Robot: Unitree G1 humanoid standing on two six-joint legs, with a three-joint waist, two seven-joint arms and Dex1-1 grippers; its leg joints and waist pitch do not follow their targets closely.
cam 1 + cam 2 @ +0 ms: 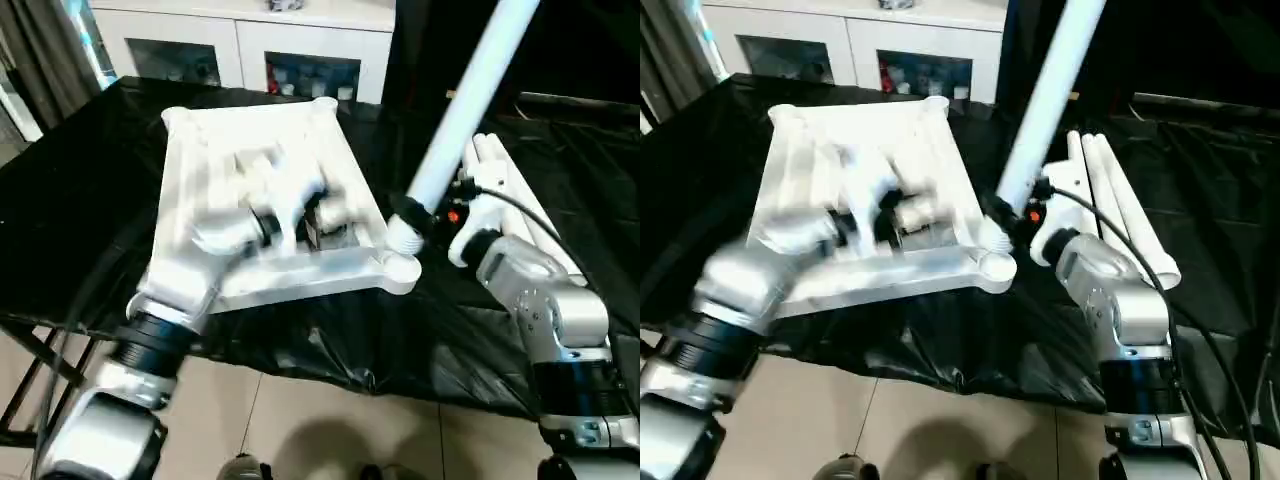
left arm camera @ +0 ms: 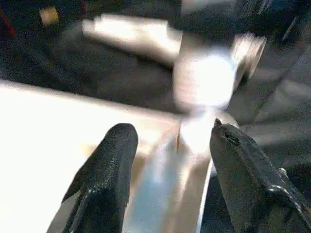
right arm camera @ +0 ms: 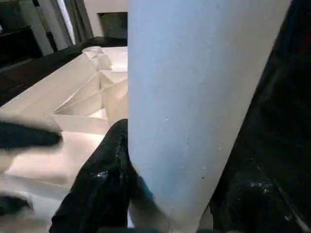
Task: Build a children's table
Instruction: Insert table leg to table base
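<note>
The tabletop is lying ribs-up on the black-draped desk, its near corner socket close to the desk's front edge. The right pincer is pinching a leg near its lower end, holding it tilted over that socket with the threaded tip just above it; whether the tip is touching the socket is hard to tell. Three more legs are lying side by side on the desk behind the right arm. The left pincer is hovering spread over the top's near edge, gripping nothing.

The leg is probably light, stiff and smooth, so it could be slipping or swinging if held far from the tip; a hold low down seems best. The top looks rigid but light enough to slide, so pressing on its rim should be steadying it.

The left arm is blurring over the ribs, and the leg's upper end is running out of view.
</note>
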